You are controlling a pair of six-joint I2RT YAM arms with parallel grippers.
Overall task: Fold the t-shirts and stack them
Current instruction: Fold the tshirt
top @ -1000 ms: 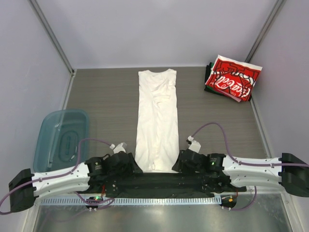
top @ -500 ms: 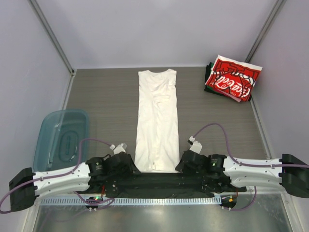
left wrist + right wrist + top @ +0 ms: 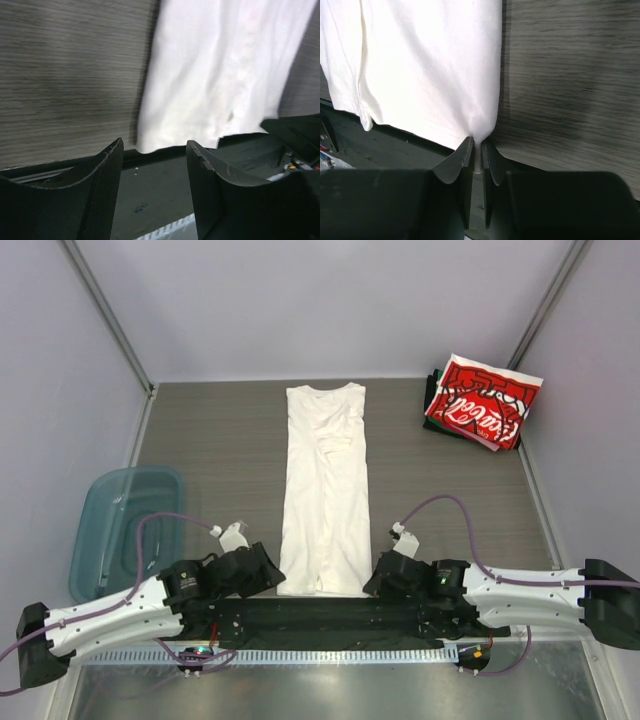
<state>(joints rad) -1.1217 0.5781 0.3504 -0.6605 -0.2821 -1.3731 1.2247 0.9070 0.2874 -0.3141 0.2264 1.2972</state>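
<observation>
One white t-shirt (image 3: pixel 325 490), a long strip mid-table, long axis running away from the arms, near hem lying between both grippers. Right gripper (image 3: pixel 476 150): pinched shut on the hem's right corner; left gripper (image 3: pixel 155 146): jaws apart, empty, left corner just ahead. One stack of folded t-shirts (image 3: pixel 482 402), red on top, far right; one teal bin (image 3: pixel 110 530), left.
</observation>
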